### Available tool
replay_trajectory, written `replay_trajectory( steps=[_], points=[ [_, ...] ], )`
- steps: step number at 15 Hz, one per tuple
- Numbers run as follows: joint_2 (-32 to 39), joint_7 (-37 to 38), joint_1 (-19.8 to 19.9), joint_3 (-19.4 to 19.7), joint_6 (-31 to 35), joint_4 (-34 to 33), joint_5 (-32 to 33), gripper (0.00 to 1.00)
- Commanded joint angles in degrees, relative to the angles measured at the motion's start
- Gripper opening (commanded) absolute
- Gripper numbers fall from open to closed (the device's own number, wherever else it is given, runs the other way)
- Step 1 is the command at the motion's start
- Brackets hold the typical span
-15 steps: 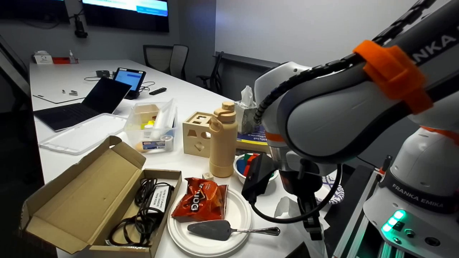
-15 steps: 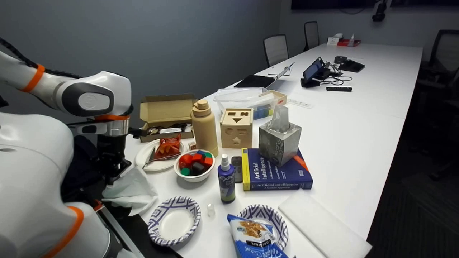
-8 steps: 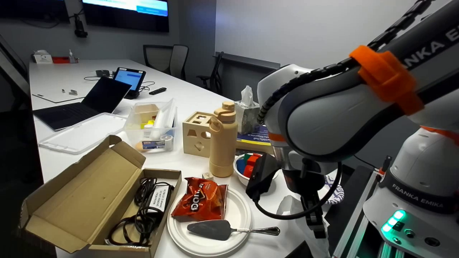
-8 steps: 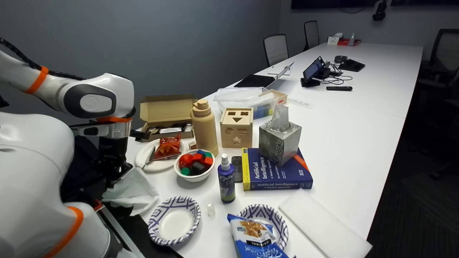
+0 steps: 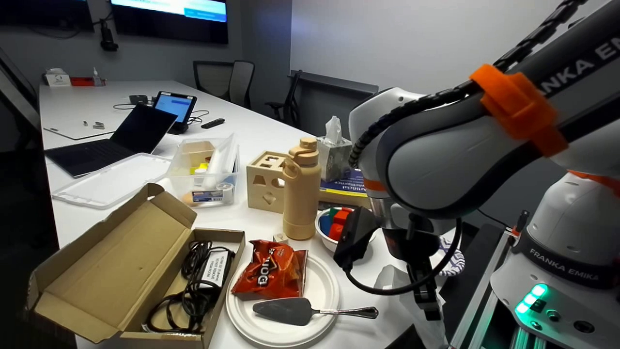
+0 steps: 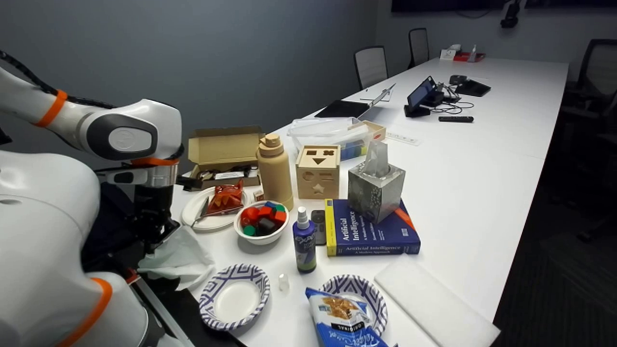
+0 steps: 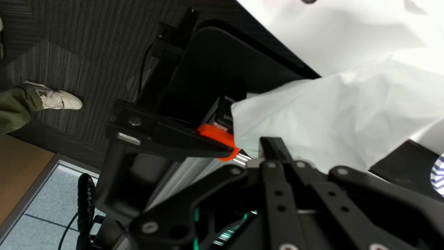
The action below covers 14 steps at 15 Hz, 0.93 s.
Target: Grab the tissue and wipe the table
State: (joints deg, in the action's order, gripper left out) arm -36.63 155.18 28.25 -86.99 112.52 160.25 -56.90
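The tissue [image 6: 178,262], white and wrinkled, lies spread at the table's edge beside the robot base; part of it sticks out past the edge. It also shows in an exterior view [image 5: 389,278], partly behind the arm, and fills the right of the wrist view [image 7: 333,121]. My gripper [image 7: 276,149] points down with its fingers together at the tissue's near part. It looks shut on the tissue, though the pinched part is hidden. The gripper also shows in both exterior views [image 5: 431,310] [image 6: 155,243]. The white table [image 6: 487,183] stretches far back.
Beside the tissue are a patterned paper plate [image 6: 236,301], a white plate [image 5: 327,286] with a red chip bag [image 5: 273,271] and a cake server [image 5: 290,311], and a bowl of blocks [image 6: 260,238]. A tan bottle [image 6: 275,176] and a spray bottle [image 6: 305,248] stand upright behind.
My gripper has moved a little to the right in both exterior views. The tissue's raised fold near it has shifted slightly with it. The other objects stay put.
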Motion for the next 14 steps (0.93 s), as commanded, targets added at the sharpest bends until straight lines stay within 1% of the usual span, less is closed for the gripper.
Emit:
replay_trajectory(
  steps=[1, 5, 6, 7, 9, 10, 11, 12, 14],
  points=[
    [0.03, -0.01, -0.07, -0.05, 0.0, -0.14, 0.0, 0.01],
    [0.08, -0.05, -0.06, -0.05, 0.0, -0.26, 0.0, 0.01],
    [2.66, 1.74, 0.0, 0.82, 1.98, -0.26, 2.83, 0.0],
    [1.77, 2.66, 0.36, 0.87, 2.24, -0.3, 4.24, 0.0],
    [0.81, 3.66, 0.06, 2.89, 2.41, -0.39, 7.77, 0.0],
    [-3.29, 2.06, 0.75, 2.74, -0.09, -0.57, 6.83, 0.0],
    [-4.42, 1.43, 1.07, 3.41, -0.78, -0.4, 6.98, 0.0],
    [-4.6, 1.5, 1.39, 3.87, -1.03, -0.39, 7.21, 0.0],
    [-4.52, 1.53, 2.98, 3.59, -1.08, -0.36, 7.2, 0.0]
  ],
)
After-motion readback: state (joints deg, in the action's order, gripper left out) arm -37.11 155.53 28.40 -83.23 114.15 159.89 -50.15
